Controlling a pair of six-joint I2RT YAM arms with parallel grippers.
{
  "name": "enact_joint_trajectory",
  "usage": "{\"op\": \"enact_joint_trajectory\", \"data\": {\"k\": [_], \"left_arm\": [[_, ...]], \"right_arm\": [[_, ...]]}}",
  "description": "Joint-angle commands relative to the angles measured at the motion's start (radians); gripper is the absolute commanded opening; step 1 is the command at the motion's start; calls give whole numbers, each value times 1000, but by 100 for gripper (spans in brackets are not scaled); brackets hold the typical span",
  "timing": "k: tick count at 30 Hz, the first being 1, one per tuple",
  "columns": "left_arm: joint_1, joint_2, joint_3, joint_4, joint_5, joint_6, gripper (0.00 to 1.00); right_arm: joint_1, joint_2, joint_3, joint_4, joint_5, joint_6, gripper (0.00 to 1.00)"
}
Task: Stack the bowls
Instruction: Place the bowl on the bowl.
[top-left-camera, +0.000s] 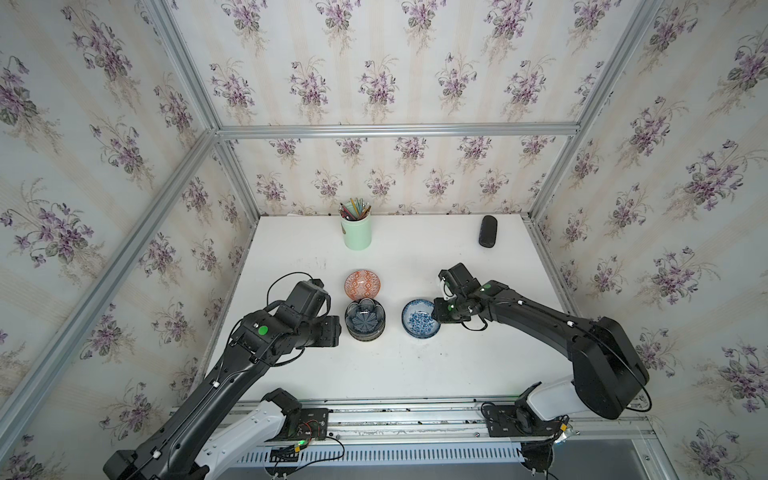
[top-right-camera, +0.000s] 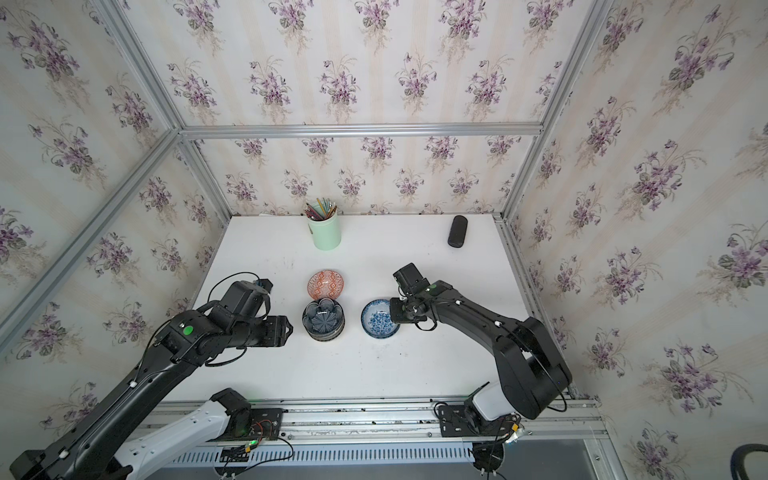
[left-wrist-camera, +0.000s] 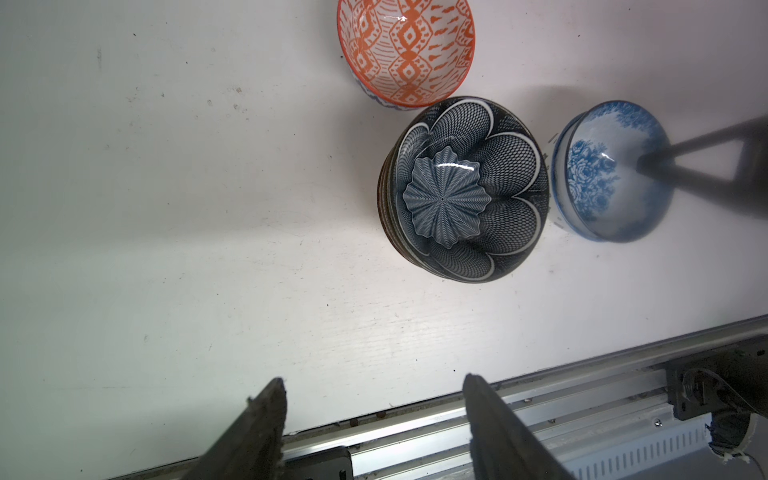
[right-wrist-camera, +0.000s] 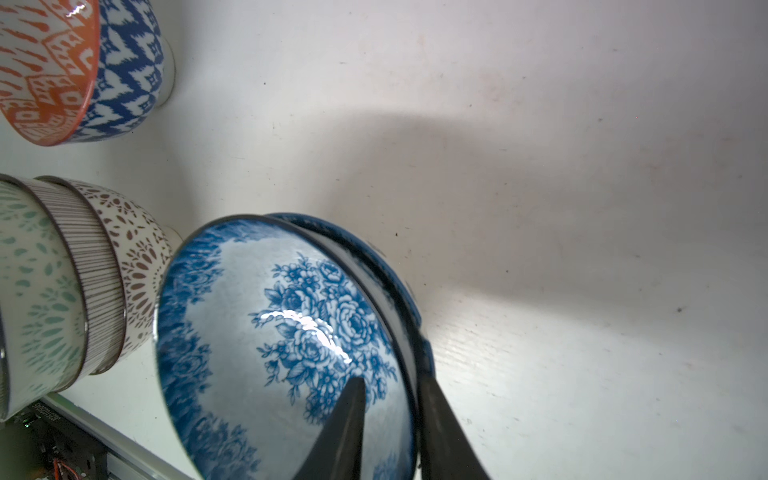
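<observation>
Your right gripper (right-wrist-camera: 388, 374) is straddling the rim of the blue-and-white floral ceramic bowl (right-wrist-camera: 291, 324), jaws narrowly apart, so be pulling straight up, not sideways.

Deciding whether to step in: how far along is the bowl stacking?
Done: several bowls nest in one stack, navy petal bowl on top; two blue-white bowls nest beside it. In hand: the right end effector straddles the upper blue-white bowl's rim, jaws apart. Left: the orange bowl sits unstacked, and both piles need merging.
</observation>
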Motion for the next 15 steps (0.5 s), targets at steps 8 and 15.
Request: {"op": "enact_joint_trajectory", "data": {"k": [8,15], "left_arm": [[1,-2,-1,10,0,13,69],[0,-5,-2,10,-1,14,69]], "right_arm": [[0,-13,-1,-28,-1,-5,30],[0,-36,8,-35,31,-5,31]]}}
